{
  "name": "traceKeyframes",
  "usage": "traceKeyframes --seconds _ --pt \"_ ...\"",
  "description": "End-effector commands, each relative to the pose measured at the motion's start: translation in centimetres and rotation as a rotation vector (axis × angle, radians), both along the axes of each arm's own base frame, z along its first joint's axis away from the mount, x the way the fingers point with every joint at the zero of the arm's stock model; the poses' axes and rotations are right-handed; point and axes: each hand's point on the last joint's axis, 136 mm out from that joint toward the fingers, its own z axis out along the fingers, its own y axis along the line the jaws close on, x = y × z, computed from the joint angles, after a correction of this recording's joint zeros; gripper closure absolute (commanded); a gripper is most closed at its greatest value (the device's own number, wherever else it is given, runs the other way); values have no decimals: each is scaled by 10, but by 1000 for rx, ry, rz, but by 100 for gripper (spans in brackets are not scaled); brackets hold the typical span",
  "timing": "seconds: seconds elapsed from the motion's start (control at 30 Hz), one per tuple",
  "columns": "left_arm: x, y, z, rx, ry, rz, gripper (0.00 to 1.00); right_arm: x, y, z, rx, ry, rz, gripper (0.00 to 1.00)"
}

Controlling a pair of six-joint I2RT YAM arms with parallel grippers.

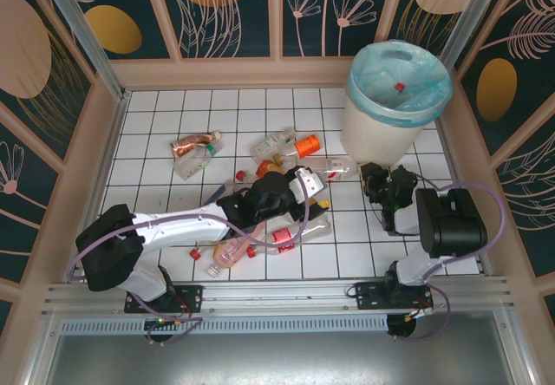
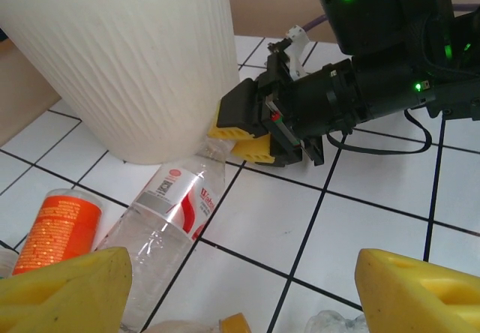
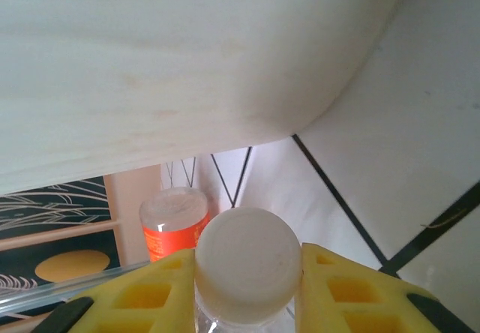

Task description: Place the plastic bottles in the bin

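Your right gripper [image 3: 247,282] is pinching the white cap [image 3: 244,252] of a clear bottle [image 2: 176,213]. Its yellow fingers [image 3: 352,295] are pressing the cap from both sides, low in the right wrist frame, with the bin [image 3: 187,63] looming across the top. Your left gripper [image 2: 244,292] is standing wide open, its pads at the two bottom corners of its own frame, and it is holding nothing.

I judge you are working the pick-up step for this one bottle: the grip is made and the lift is not yet made. The next move is calling for a rise above the bagged rim [image 1: 360,73], then a carry over the opening. The bottle is lying just beside the bin's foot, so be watching that you aren't dragging it into the wall.

The left wrist view is giving you what the right wrist view cannot. The bottle's red-and-white labelled body is lying on the tiles [image 2: 360,220], running from centre to lower left, near an orange-labelled bottle [image 2: 56,232]. The top view is showing the other bottles [image 1: 286,235] scattered left of centre, and a red cap [image 1: 400,86] inside the bin at upper right.
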Motion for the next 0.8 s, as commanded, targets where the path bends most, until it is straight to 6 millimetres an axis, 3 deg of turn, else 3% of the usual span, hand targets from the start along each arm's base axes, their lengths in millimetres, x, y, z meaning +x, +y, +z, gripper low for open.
traceKeyframes --seconds 0.0,0.3,0.77 --pt "-2 4 21 -46 -17 16 22 -6 -10 6 -143 11 -32 69" --pt "-3 13 43 -79 -59 30 22 -10 -15 72 -408 -72 -78 71" --pt "-5 50 84 -141 -131 114 22 -27 18 156 -633 -234 -91 73"
